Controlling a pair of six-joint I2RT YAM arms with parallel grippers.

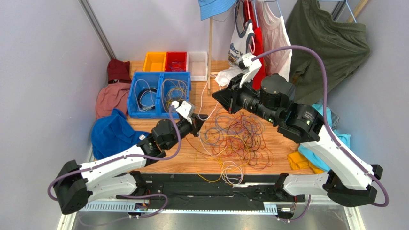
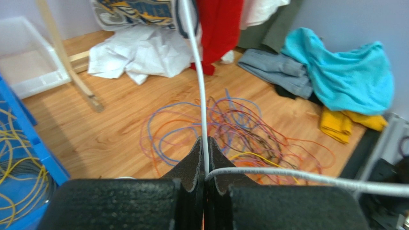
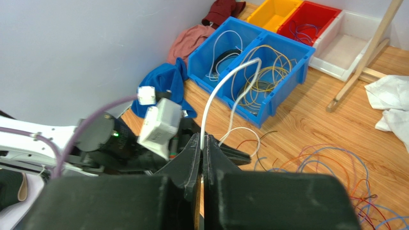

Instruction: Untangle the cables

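1. At the near edge of the table [image 1: 187, 163], a few yellow and white loops stray out from the cables [image 1: 240, 139]. The cables are a loose tangle of orange, purple, red and brown strands lying mid-table.
2. Left of the tangle, the left gripper [image 2: 205, 146] is closed on a white cable [image 2: 201, 96]. One stretch runs up and away from between its fingers, and another leaves to the right.
3. Just beyond, over the tangle's far edge, the right gripper [image 3: 201, 141] is also clamped on a white cable, seemingly the same strand. It arches up from the fingertips.
4. Two blue bins [image 1: 144, 113] stand at far left. One holds white and dark coils, the other yellow ones.
5. Behind them sit an orange bin [image 1: 154, 61], a red bin [image 1: 176, 61] and a white bin [image 1: 198, 62].
6. Clothes [image 1: 113, 136] lie around the table, and more hang at the back.
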